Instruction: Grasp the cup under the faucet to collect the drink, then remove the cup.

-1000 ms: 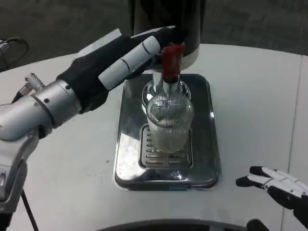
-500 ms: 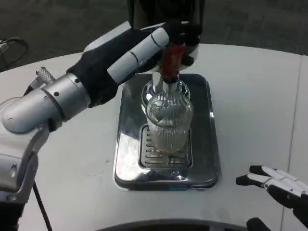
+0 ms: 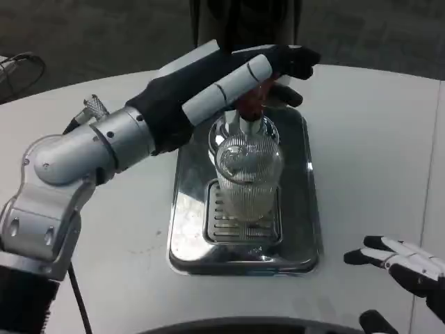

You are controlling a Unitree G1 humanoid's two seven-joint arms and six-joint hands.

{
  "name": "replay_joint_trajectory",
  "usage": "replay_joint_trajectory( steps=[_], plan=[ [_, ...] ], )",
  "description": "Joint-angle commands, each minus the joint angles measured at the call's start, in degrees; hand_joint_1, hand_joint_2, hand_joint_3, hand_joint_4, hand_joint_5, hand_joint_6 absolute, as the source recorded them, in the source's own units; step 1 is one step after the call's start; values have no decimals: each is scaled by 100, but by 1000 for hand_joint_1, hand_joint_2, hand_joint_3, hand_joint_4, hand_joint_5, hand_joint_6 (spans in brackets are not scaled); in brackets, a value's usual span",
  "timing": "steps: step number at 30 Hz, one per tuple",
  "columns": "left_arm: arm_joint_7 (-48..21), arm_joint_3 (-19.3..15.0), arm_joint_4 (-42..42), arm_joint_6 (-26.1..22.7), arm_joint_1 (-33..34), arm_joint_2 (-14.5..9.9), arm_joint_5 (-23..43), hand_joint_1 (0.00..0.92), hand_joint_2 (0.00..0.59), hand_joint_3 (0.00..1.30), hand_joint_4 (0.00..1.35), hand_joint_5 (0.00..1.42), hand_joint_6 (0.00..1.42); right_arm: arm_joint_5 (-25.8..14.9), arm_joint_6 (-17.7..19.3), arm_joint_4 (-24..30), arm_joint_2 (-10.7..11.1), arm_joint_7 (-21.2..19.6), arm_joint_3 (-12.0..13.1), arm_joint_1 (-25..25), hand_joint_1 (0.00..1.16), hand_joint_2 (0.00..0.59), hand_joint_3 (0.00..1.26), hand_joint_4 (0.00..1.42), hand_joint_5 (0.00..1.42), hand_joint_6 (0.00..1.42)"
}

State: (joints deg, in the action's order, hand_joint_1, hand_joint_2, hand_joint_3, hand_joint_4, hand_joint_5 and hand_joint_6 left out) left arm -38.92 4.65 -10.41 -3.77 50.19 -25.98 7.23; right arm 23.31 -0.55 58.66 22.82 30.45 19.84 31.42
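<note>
On the shiny rectangular metal drip tray point(image 3: 188, 229) in the middle of the white worktop point(image 3: 368, 167), the ribbed clear glass cup point(image 3: 249, 182) stands upright on the slotted grate, directly below the silver faucet spout point(image 3: 247, 126) with its red tap handle point(image 3: 252, 104). So the cup is in place for filling, and nothing holds it. The left hand point(image 3: 243, 73) reaches over the top of the tap, its fingers point(image 3: 295, 59) stretched out past the red handle; one lower fingertip sits just beside the handle, but whether the hand is pressing it or only hovering cannot be told from this angle. The cup looks mostly clear, possibly with a little liquid low down, so collecting seems at most barely begun. The right hand point(image 3: 407, 268) is held above the near right edge of the worktop, well apart from the tray, fingers spread and holding nothing. Left to do, by my judgement: run the drink, grasp the cup, lift it away.
</note>
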Motion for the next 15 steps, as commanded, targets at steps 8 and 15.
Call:
replay_joint_trajectory(
  steps=[8, 15],
  plan=[
    [-270, 349, -377, 946, 91, -92, -646, 0, 181, 191, 125, 237, 178, 17, -226, -36, 63, 21, -99, -122, 321, 502, 206, 74, 62, 181],
    [-345, 556, -723, 1573, 210, -137, -993, 0, 181, 182, 106, 213, 171, 54, -331, -26, 71, 13, -126, -203, 321, 502, 206, 74, 62, 181]
  ],
)
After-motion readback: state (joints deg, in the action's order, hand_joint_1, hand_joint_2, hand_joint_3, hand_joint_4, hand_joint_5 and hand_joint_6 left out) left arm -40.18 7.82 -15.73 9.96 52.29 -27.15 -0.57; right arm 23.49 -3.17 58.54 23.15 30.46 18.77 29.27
